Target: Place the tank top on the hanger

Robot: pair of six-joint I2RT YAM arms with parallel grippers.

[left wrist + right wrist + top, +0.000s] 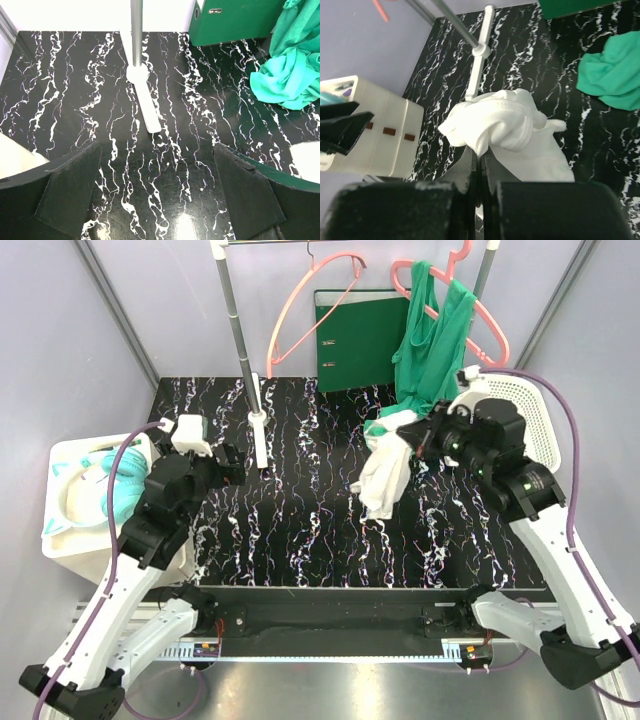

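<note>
The thin light-pink hanger (pixel 274 337) hangs from the rail at the back centre, empty. The white tank top (pixel 390 465) hangs bunched from my right gripper (pixel 425 440), its lower end reaching toward the black marbled table (pixel 300 530). In the right wrist view the right gripper (pixel 480 155) is shut on a fold of the tank top (pixel 505 125). My left gripper (pixel 235 465) is open and empty over the table's left side, far from the hanger. In the left wrist view the left gripper (pixel 156 147) shows only table between its pads.
A thicker salmon hanger with green cloth (pixel 435 340) hangs at back right. Green cloth (pixel 290 75) lies on the table below it. A green binder (pixel 360 335) stands at the back. The rack pole (pixel 240 340) has a white foot (pixel 260 435). White basket (pixel 525 410) right, white bin (pixel 90 490) left.
</note>
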